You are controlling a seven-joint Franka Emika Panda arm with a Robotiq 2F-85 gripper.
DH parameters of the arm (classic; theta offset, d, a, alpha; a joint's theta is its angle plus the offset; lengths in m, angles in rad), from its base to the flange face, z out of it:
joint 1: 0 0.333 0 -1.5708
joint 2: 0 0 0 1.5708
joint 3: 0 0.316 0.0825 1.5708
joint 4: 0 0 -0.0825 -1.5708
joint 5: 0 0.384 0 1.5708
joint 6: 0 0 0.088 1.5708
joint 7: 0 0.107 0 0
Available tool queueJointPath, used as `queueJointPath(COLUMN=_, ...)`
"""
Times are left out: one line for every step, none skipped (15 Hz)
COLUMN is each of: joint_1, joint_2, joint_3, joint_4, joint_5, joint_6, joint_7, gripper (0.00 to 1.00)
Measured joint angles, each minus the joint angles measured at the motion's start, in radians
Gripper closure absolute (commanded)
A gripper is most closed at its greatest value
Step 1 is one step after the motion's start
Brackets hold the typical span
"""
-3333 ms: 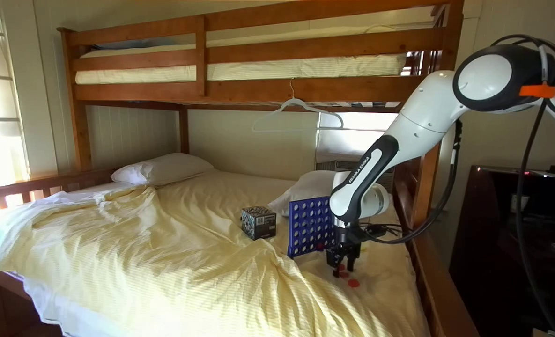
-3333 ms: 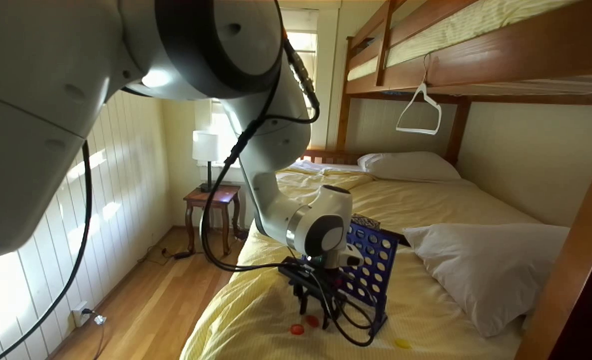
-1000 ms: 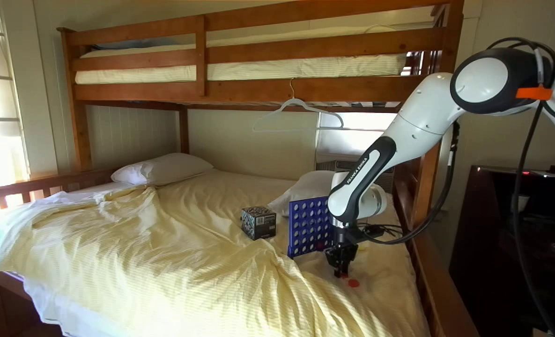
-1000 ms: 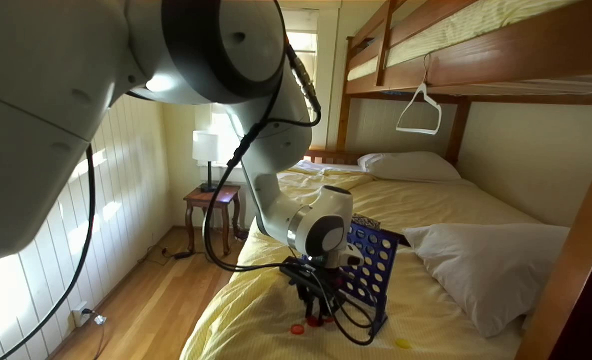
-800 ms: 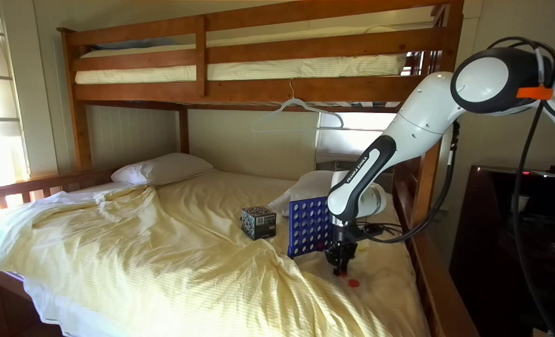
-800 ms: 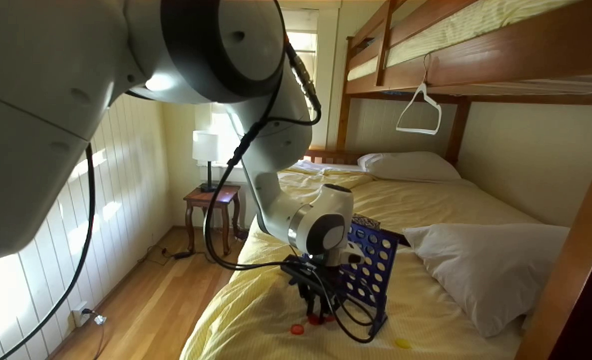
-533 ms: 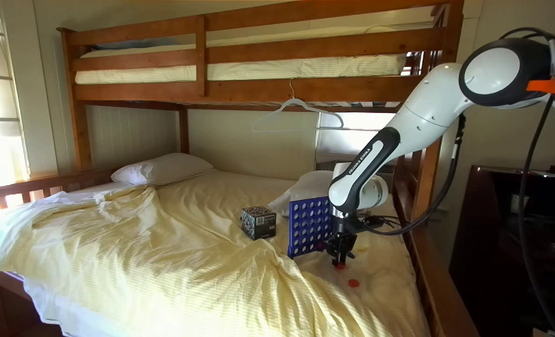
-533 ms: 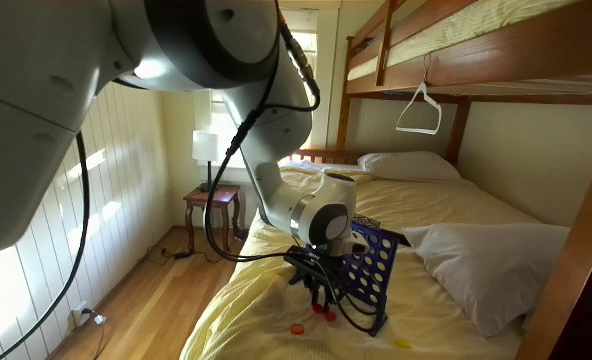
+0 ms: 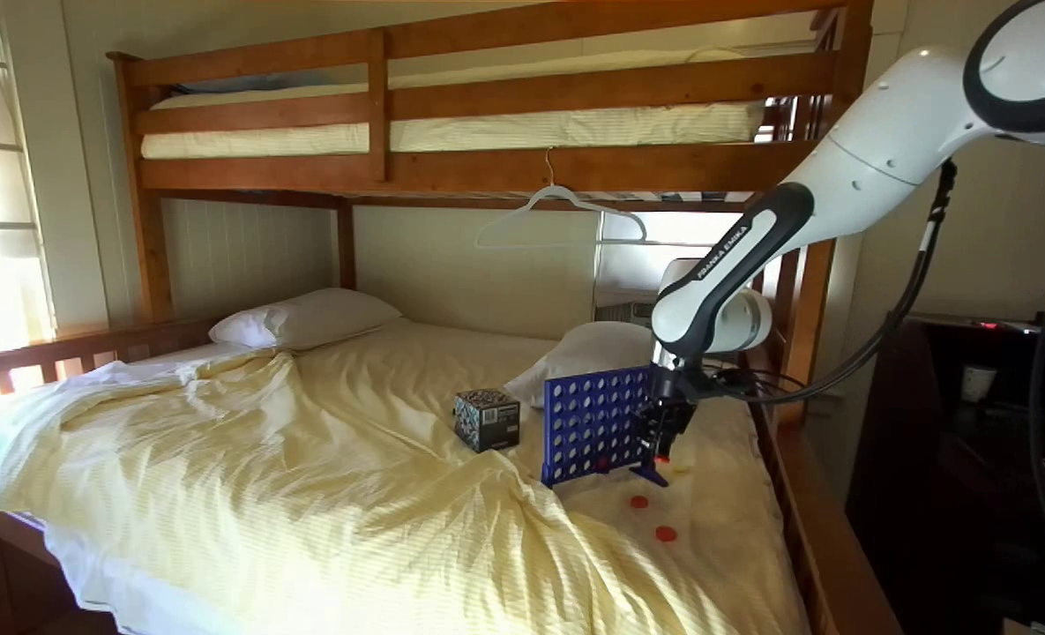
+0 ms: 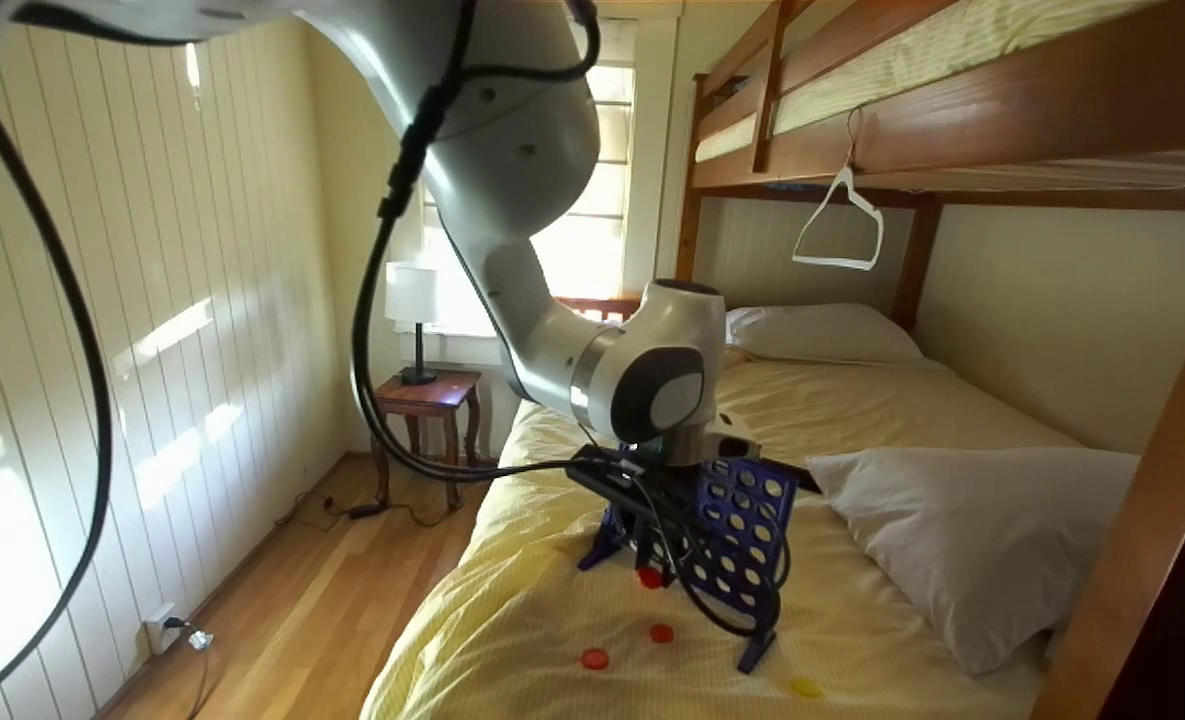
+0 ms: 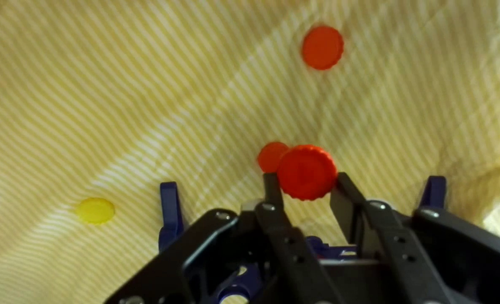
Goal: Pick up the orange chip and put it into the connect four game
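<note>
Orange-red, the chip [image 11: 307, 179] is pinched by its rim in the claw [image 11: 306, 174], closed to its width. Toward six o'clock in the wrist view stands the game board [image 11: 252, 280]. Gripped flat-on, the chip may jam across the board's top unless turned edgewise; a knock could spin it onto the bed [image 11: 182, 105] below.
</note>
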Motion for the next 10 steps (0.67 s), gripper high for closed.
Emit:
queueJointPath(joint_1=-0.003, joint_2=-0.039, joint_3=-0.007, joint_4=-0.033, joint_5=0.001, joint_6=0.02, joint_7=0.004, gripper=0.9)
queueJointPath(joint_1=-0.007, joint_2=-0.078, joint_3=-0.014, joint_4=-0.064, joint_5=0.003, joint_6=0.051, joint_7=0.011, gripper=0.9)
queueJointPath(joint_1=-0.011, joint_2=-0.114, joint_3=-0.022, joint_4=-0.094, joint_5=0.005, joint_6=0.087, joint_7=0.02, gripper=0.9)
queueJointPath(joint_1=-0.015, joint_2=-0.148, joint_3=-0.028, joint_4=-0.12, joint_5=0.011, joint_6=0.127, joint_7=0.025, gripper=0.9)
queueJointPath(joint_1=-0.019, joint_2=-0.179, joint_3=-0.031, joint_4=-0.142, joint_5=0.02, joint_6=0.169, joint_7=0.028, gripper=0.9)
queueJointPath(joint_1=-0.02, joint_2=-0.207, joint_3=-0.034, joint_4=-0.161, joint_5=0.025, joint_6=0.214, joint_7=0.034, gripper=0.9)
queueJointPath(joint_1=-0.02, joint_2=-0.23, joint_3=-0.036, joint_4=-0.176, joint_5=0.025, joint_6=0.257, joint_7=0.044, gripper=0.9)
queueJointPath(joint_1=-0.02, joint_2=-0.25, joint_3=-0.036, joint_4=-0.188, joint_5=0.025, joint_6=0.299, joint_7=0.053, gripper=0.9)
queueJointPath(joint_1=-0.019, joint_2=-0.267, joint_3=-0.036, joint_4=-0.197, joint_5=0.025, joint_6=0.34, joint_7=0.061, gripper=0.9)
queueJointPath(joint_1=-0.018, joint_2=-0.281, joint_3=-0.036, joint_4=-0.204, joint_5=0.024, joint_6=0.383, joint_7=0.066, gripper=0.9)
